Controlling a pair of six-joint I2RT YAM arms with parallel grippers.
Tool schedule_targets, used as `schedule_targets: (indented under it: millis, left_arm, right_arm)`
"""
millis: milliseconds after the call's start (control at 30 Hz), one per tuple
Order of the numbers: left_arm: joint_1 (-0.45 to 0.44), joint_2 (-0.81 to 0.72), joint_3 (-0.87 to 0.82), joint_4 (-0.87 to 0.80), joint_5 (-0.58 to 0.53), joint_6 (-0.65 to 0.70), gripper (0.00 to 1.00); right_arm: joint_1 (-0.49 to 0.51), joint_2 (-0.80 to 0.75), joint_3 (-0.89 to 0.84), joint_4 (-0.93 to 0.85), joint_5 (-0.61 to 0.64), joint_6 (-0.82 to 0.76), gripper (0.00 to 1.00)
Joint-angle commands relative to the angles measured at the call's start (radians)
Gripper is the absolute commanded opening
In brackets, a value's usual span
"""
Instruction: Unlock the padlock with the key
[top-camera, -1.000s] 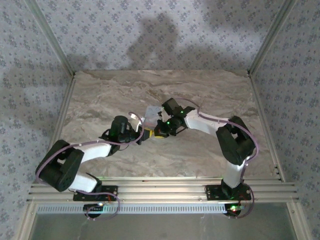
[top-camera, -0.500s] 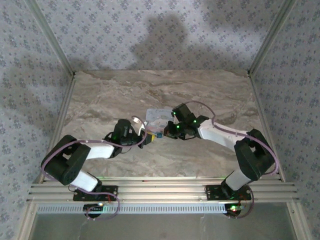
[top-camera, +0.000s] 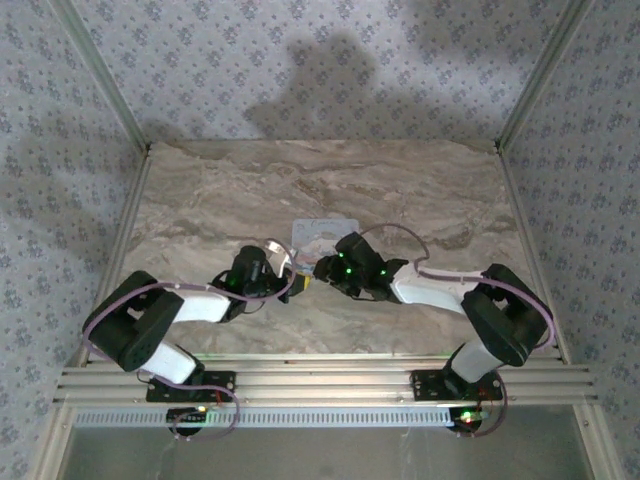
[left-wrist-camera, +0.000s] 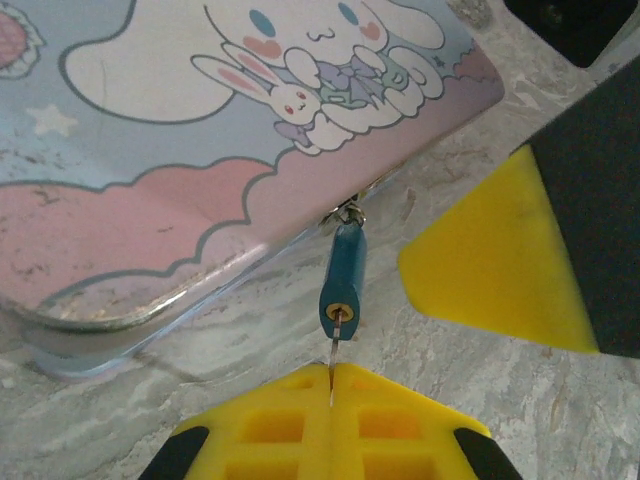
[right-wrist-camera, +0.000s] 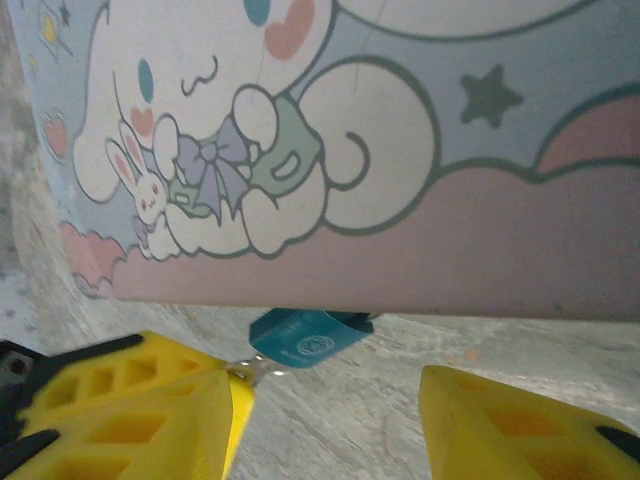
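Far left, the left hand (left-wrist-camera: 330, 392): yellow fingers (left-wrist-camera: 270, 430) pressed fully together, no gap, pinching the tip of a thin silver metal key (left-wrist-camera: 331, 362). Nothing else in that grip.

Straight ahead of the left hand, at the far end of the key: the small dark teal-blue padlock (left-wrist-camera: 343, 272), with the key blade seated in its near end. Lying low over the marbled grey-beige tabletop (left-wrist-camera: 250, 340), body pointing away from the left hand, shackle end hooked to a little silver clasp. No telling whether the shackle is latched or sprung.

Beyond the padlock, and spreading off to the left of the left hand: the pale blue rectangular metal tin (left-wrist-camera: 150, 200), with a cartoon dog and rabbit on its lid and a pink cloud band along the edge nearest the hand. Clasp fixed at that near edge.

To the right of the padlock, apart from it: one yellow fingertip (left-wrist-camera: 490, 265) of the right hand (right-wrist-camera: 330, 400). Jaws roughly half spread, gripping nothing. From that wrist, the padlock just ahead and between the two fingertips, tucked under the tin's near edge. Silver key end right beside the left-side fingertip; contact there impossible to judge.

From above, both hands nose to nose at the tin's near edge, mid-tabletop.
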Motion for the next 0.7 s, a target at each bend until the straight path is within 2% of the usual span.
schedule_targets:
  millis: [0,167,500,667]
  left_arm:
    - [-0.013,0.01,-0.016,0.046,-0.036,-0.034,0.0]
    - [-0.017,0.022,-0.038,0.094,-0.047,-0.072,0.0]
    - [-0.023,0.036,-0.058,0.142,-0.052,-0.101,0.0]
    - [-0.024,0.044,-0.065,0.16,-0.046,-0.115,0.0]
  right_arm:
    - [0.02,0.017,-0.024,0.083,0.105,0.101,0.53]
    - [0.037,0.041,-0.053,0.158,0.161,0.185,0.52]
    - [0.061,0.104,-0.041,0.186,0.189,0.256,0.52]
    - [0.063,0.122,-0.031,0.192,0.206,0.265,0.49]
